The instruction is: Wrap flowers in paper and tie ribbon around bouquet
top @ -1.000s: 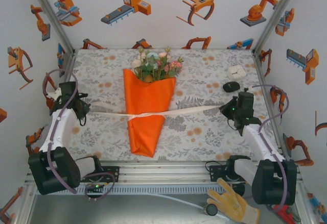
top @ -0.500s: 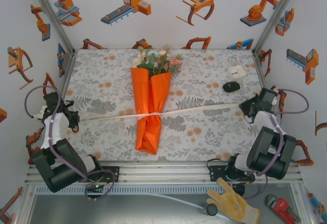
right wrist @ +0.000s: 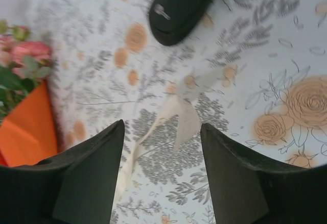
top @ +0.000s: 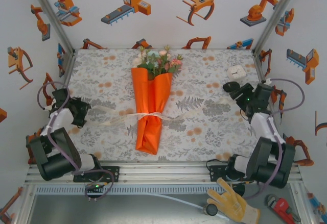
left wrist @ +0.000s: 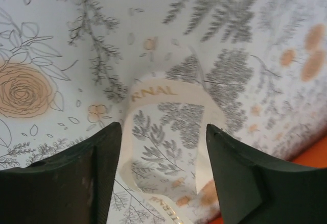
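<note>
Now the orange bouquet lies cinched midway by cream ribbon.

High overview, wrist close-ups (ribbon shared)

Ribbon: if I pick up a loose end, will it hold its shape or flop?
Probably floppy: the ribbon lies in a curled, twisted loop. Likely light and thin, so it may slip. Pulling could drag the bouquet it circles.
</note>
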Controlling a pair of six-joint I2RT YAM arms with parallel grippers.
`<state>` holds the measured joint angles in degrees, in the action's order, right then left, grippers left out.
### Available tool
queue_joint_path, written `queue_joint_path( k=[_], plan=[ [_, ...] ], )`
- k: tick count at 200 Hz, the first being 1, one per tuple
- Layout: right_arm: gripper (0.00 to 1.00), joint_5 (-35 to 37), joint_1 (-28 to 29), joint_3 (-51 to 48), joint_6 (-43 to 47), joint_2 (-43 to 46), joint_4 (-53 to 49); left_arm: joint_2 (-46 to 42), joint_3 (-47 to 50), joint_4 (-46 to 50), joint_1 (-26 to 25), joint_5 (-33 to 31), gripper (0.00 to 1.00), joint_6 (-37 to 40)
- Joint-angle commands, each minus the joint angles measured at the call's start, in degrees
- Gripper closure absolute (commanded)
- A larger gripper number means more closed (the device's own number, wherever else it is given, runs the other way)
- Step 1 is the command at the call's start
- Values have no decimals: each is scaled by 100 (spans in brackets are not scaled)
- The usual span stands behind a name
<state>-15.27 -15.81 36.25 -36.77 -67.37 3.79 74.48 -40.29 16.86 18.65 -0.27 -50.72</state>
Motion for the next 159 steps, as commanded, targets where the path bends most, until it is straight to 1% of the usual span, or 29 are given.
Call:
queue_joint_path(
  k=[1, 5, 7, 15, 25, 33, 35, 38, 39, 41, 42, 48, 59, 63, 71, 79, 91, 103, 109, 123, 134, 145, 159],
  plan=[
    [41, -88, 656, 58, 586, 759, 130, -946, -490, 256, -368, 318, 33, 736],
    [41, -79, 1012, 54, 886, 878, 203, -1100, -556, 223, -532, 383, 33, 999],
    [41, -67, 1086, 51, 946, 899, 211, -1174, -593, 202, -609, 424, 33, 1129],
    [41, 65, 1711, 94, 1496, 1008, 175, -1395, -758, 190, -1082, 442, 32, 1873],
    [41, -40, 2246, 157, 2076, 1001, 116, -1529, -1018, 289, -1719, 534, 31, 2901],
    [42, -301, 2693, 172, 2587, 925, 145, -1558, -1230, 479, -2133, 993, 28, 3862],
    [42, -361, 2820, 165, 2719, 896, 158, -1559, -1286, 536, -2218, 1139, 28, 3966],
    [42, -435, 3002, 163, 2925, 856, 157, -1552, -1323, 610, -2366, 1319, 27, 4466],
    [42, -452, 3065, 163, 2989, 839, 153, -1543, -1343, 648, -2406, 1394, 26, 4466],
    [42, -469, 3176, 163, 3134, 811, 119, -1542, -1355, 721, -2506, 1498, 26, 4834],
    [42, -499, 3253, 168, 3208, 795, 119, -1533, -1380, 757, -2546, 1563, 26, 4834],
    [42, -537, 3649, 192, 3643, 692, 10, -1503, -1437, 1065, -2807, 1803, 26, 5564],
    [41, -543, 4373, 357, 4475, 340, -432, -1402, -1477, 1562, -3189, 1698, 26, 6512],
    [41, -528, 4594, 450, 4723, 201, -657, -1345, -1484, 1746, -3280, 1676, 26, 6722],
    [41, -406, 4962, 635, 5109, -149, -953, -1235, -1472, 2055, -3391, 1654, 26, 7183],
    [41, -344, 5210, 807, 5434, -538, -1171, -1195, -1255, 2008, -3469, 1555, 26, 7540],
    [41, -339, 5418, 1009, 5794, -1005, -1262, -1228, -853, 1587, -3624, 1371, 25, 7984],
    [41, -580, 5483, 1154, 6030, -1423, -1201, -1114, -634, 1216, -3539, 1537, 23, 8231],
    [41, -722, 5508, 1226, 6089, -1631, -1144, -957, -700, 1258, -3471, 1617, 23, 8288],
    [41, -1010, 5531, 1433, 6121, -2122, -1091, -557, -898, 1405, -3373, 1958, 23, 8108],
    [41, -1016, 5567, 1576, 6112, -2477, -1085, -259, -865, 1323, -3444, 2154, 23, 8004],
    [42, -758, 5610, 1690, 6095, -2770, -1063, 24, -794, 1126, -3529, 2119, 22, 7806],
    [43, -511, 5615, 1752, 6068, -2979, -934, 351, -725, 792, -3611, 1926, 22, 7577]
  ],
)
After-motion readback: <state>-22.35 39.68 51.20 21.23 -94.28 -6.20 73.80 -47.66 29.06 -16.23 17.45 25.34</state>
